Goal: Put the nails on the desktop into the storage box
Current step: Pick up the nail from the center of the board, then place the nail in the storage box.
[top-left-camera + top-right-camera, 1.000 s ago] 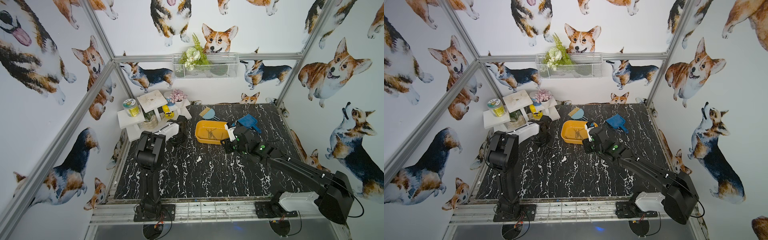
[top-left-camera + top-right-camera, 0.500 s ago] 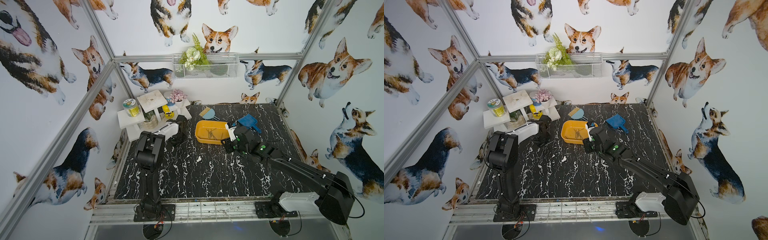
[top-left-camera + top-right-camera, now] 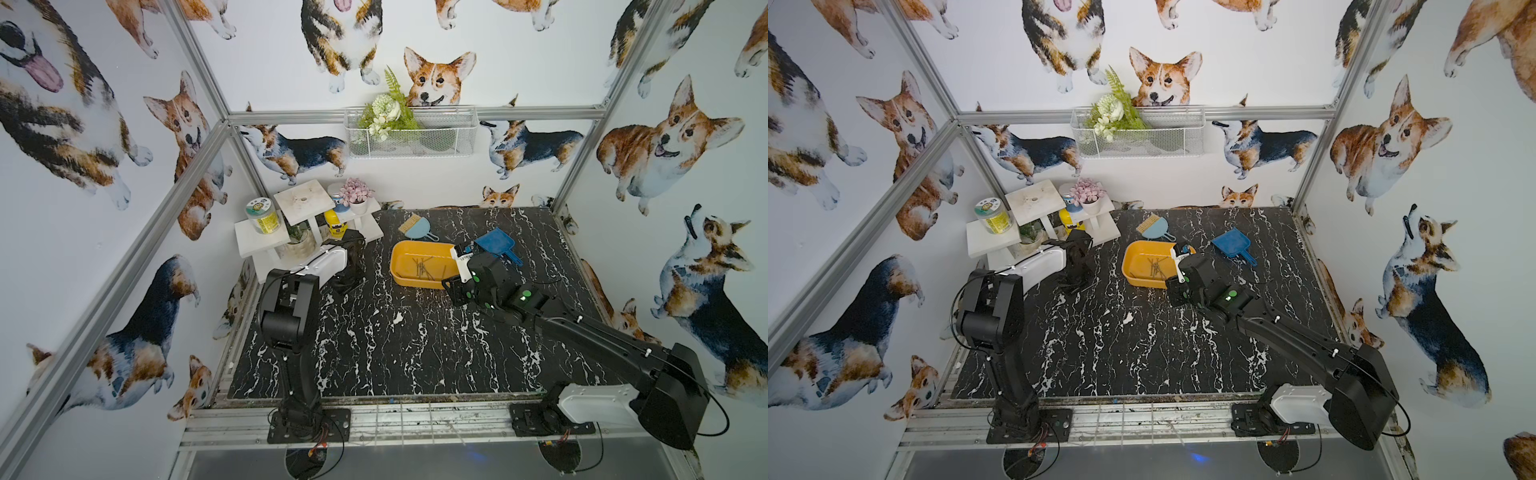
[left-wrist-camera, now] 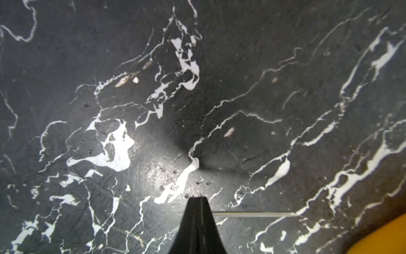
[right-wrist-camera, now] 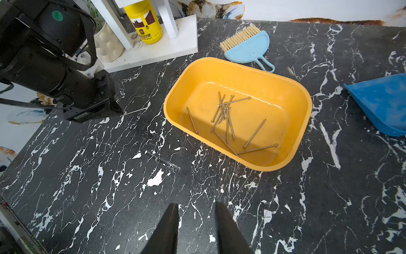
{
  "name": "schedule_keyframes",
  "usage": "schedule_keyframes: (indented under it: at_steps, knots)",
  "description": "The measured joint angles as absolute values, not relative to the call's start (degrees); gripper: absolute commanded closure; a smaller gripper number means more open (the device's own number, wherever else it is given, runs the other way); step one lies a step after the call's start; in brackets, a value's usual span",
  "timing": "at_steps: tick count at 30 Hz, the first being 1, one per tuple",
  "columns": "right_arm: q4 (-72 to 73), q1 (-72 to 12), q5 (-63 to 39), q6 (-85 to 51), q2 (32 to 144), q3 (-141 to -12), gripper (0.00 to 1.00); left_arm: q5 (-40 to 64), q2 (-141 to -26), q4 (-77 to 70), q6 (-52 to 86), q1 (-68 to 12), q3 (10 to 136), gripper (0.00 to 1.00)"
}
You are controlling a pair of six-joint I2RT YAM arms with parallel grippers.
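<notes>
**One nail in the left tool, several in the storage box**

We find the left tool clenched on a single nail by one end. Its shaft projects sideways from the closed tips toward the storage box and stops short of the rim. Whether it is clear of the worktop we cannot tell. Several nails lie loose on the floor of the storage box, most crossed in a heap near its middle. The right tool hangs over bare worktop near the storage box, fingers apart, grasping nothing.
</notes>
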State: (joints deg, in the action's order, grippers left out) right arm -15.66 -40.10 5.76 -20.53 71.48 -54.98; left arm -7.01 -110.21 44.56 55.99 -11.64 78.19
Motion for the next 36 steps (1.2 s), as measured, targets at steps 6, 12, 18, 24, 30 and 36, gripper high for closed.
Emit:
schedule_keyframes:
  at_steps: [6,12,18,24,30,36]
  knots:
    - [-15.7,-40.1,5.8,-20.5,71.3,-54.9,0.66,-7.0,-106.8,44.9,54.3,-11.6,78.7,1.0]
    - [-15.7,-40.1,6.0,-20.5,71.0,-54.9,0.66,-7.1,-102.5,45.9,52.2,-11.7,80.8,1.0]
    - [-15.7,-38.8,5.8,-20.6,69.8,-54.4,0.66,-7.2,-101.9,47.9,49.8,-14.9,87.8,1.0]
    - [-15.7,-34.3,4.3,-21.0,66.6,-52.5,0.66,-8.4,-109.4,50.6,47.6,-22.7,101.3,1.0]
    - [-16.7,-31.9,3.9,-21.0,62.4,-51.4,0.65,-10.2,-122.1,55.6,44.6,-30.3,118.8,1.0]
    - [-17.8,-31.3,4.4,-20.8,60.3,-50.7,0.64,-10.0,-129.3,58.9,43.4,-32.0,126.1,1.0]
